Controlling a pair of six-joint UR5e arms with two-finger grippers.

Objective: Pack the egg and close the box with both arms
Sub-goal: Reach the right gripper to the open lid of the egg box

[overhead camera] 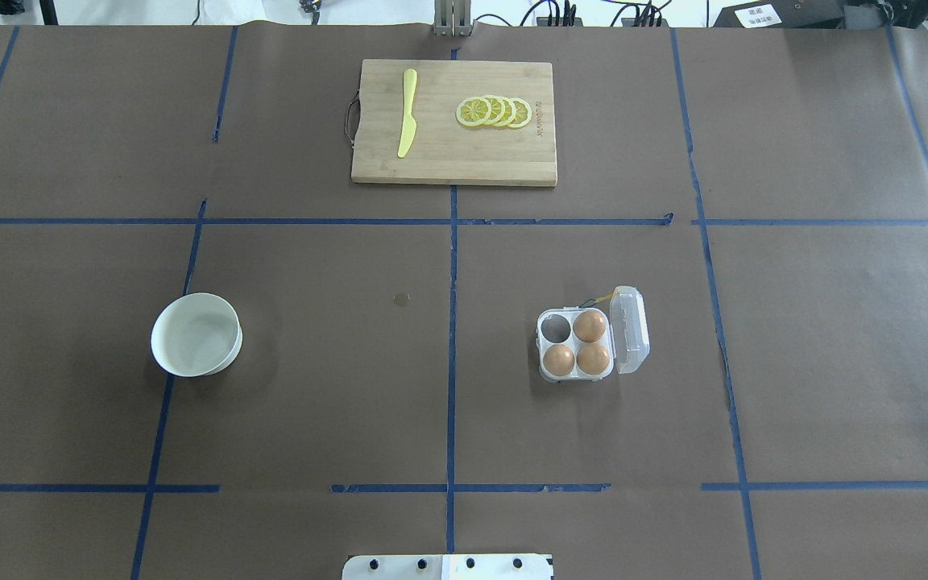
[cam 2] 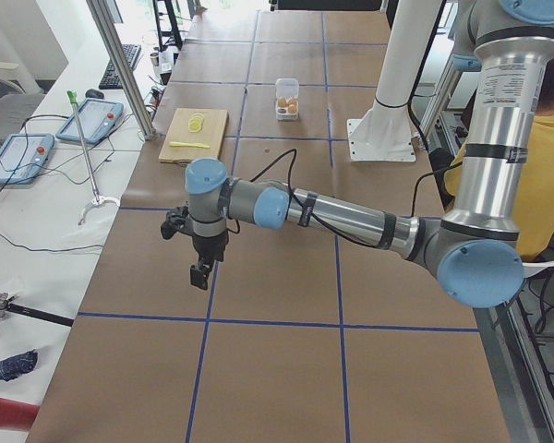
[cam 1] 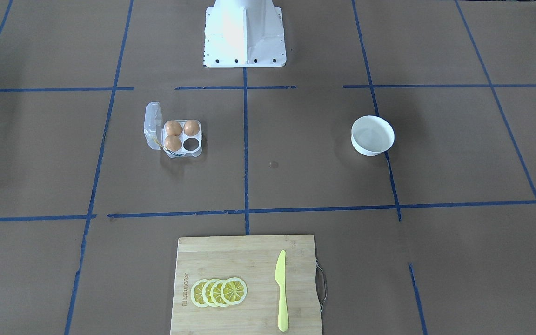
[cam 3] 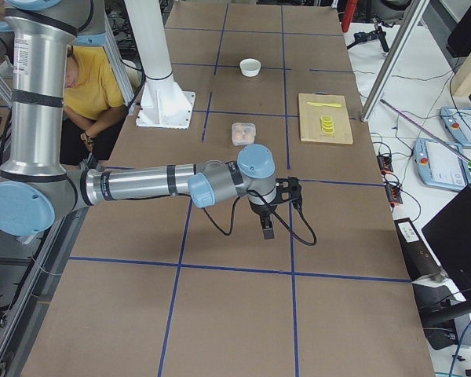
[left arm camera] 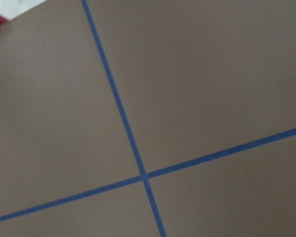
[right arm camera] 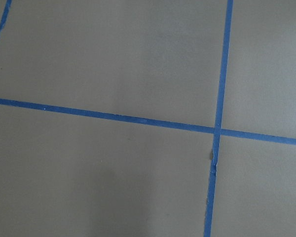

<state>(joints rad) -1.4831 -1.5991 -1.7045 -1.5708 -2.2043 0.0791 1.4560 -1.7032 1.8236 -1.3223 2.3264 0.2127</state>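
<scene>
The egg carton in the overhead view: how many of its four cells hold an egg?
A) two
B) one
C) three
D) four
C: the box holds three brown eggs, one cell is empty, and the lid stands open.

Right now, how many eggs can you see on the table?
3, all in the open box: one egg in its far-right cell, one near-left, one near-right, in the overhead view. The far-left cell is empty.
</scene>
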